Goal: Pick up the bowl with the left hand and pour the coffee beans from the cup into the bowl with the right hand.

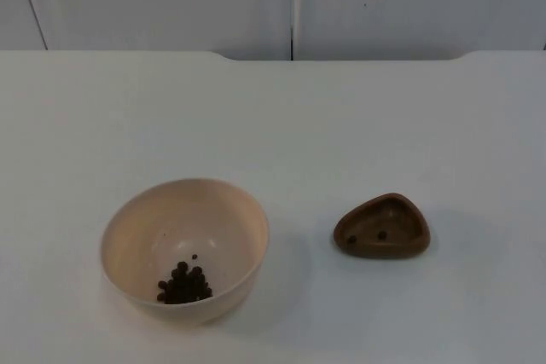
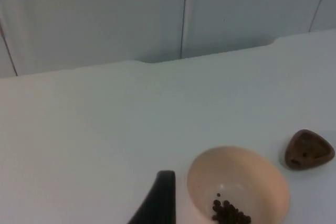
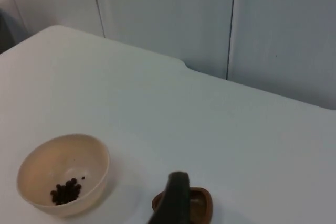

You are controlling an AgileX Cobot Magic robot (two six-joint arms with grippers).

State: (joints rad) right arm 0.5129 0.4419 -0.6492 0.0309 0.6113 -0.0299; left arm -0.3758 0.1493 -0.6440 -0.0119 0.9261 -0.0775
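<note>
Cream bowl (image 1: 185,249) sits upright on the white tabletop (image 1: 273,125), near-left in top view. Small heap of dark coffee beans (image 1: 183,284) lies in its bottom, toward the near side, w/ one or two loose beans just beside the heap. Brown cup (image 1: 382,227), rounded-triangle shape, stands on the tabletop to the right of the bowl, apart from it, not touching. Cup interior looks nearly bare; two dark specks inside, prob. beans, too small to be sure.

Left tool (image 2: 157,203): one black fingertip seen in left wrist view, above the tabletop just left of the bowl (image 2: 237,187), not touching it; beans (image 2: 230,212) visible inside, cup (image 2: 308,149) further right. Whether the left tool's fingers are apart or together – can't tell.

Right tool (image 3: 176,198): one black fingertip in right wrist view, in front of the cup (image 3: 198,204), overlapping its rim in the picture; contact can't be judged. Bowl (image 3: 64,173) w/ beans (image 3: 66,191) lies well to the left of it. Apart or together – can't tell either.

Grey partition wall (image 1: 290,2) w/ vertical seams closes the far edge of the tabletop.
</note>
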